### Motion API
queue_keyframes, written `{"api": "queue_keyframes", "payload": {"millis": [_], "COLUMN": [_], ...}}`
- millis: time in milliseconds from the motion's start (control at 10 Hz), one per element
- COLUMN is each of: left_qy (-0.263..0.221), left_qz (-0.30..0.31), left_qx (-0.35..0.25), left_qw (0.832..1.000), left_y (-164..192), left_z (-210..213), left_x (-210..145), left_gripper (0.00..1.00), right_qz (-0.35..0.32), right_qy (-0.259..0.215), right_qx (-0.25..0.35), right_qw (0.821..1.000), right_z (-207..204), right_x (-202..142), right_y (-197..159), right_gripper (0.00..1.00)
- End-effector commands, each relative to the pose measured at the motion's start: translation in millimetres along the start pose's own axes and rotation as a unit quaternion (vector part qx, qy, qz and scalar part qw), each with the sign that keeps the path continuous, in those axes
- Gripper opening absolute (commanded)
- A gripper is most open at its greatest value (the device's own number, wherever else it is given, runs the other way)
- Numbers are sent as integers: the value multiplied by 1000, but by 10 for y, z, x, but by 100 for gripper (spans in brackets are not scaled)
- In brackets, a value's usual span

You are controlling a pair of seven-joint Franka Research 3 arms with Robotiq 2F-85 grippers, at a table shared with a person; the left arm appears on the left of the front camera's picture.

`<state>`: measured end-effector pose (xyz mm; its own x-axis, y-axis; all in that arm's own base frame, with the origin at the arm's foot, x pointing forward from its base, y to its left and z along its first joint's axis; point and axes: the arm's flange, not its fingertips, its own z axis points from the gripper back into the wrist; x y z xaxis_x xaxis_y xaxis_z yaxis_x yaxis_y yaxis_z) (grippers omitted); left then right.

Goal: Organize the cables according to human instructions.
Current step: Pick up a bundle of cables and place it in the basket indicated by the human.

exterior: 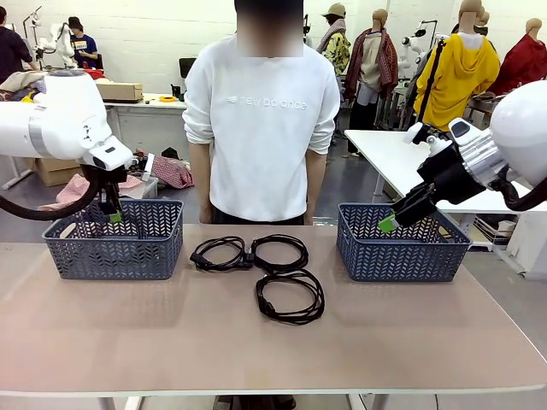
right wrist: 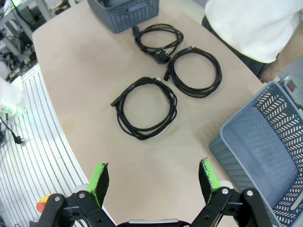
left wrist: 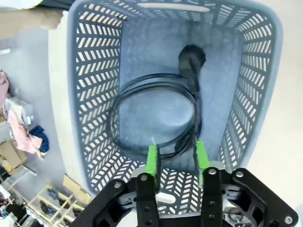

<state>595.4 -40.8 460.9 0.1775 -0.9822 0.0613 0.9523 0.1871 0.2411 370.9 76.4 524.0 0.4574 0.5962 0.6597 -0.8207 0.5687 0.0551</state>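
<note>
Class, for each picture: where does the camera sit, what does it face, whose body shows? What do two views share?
Front: between left arm and right arm, facing the person across the table.
Left wrist: above the left basket, facing one cable inside; open left pincer.
Right wrist: above the table, looking down; open right pincer.
Shared: front and right wrist see three cables.

Near half of table open, far half crowded.
Bare table from 4 to 8 o'clock gives a free pass. Three cords lie mid-table toward 12, person close behind the far edge. Left basket at 10, floor mostly taken by a cord. Right basket at 2. Walls block side entry, tops open.
</note>
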Motion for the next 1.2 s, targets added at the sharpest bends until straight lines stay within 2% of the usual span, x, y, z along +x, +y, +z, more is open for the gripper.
{"api": "queue_keyframes", "payload": {"millis": [0,100,200,300,400,500,600,700,1100], "left_qy": [-12,-15,-15,-14,-13,-18,-18,-16,-11], "left_qz": [2,4,4,7,7,10,12,15,23], "left_qx": [3,2,-1,-11,-20,-28,-33,-35,-37], "left_qw": [1000,1000,1000,1000,1000,999,999,999,999], "left_y": [55,67,68,68,58,47,39,39,39], "left_z": [26,33,64,93,106,116,128,133,154], "left_x": [-36,-42,-29,-11,-2,-3,1,2,-4], "left_gripper": [38,72,58,91,77,100,96,100,100], "right_qz": [0,0,0,0,0,0,0,0,0], "right_qy": [-9,-9,-9,-9,-9,-9,-9,-9,-9], "right_qx": [7,7,7,7,7,7,7,7,7], "right_qw": [1000,1000,1000,1000,1000,1000,1000,1000,1000], "right_z": [-12,-12,-12,-12,-12,-12,-12,-12,-12], "right_x": [2,2,2,2,2,2,2,2,2], "right_y": [-7,-7,-7,-7,-7,-7,-7,-7,-7], "right_gripper": [100,100,100,100,100,100,100,100,100]}}
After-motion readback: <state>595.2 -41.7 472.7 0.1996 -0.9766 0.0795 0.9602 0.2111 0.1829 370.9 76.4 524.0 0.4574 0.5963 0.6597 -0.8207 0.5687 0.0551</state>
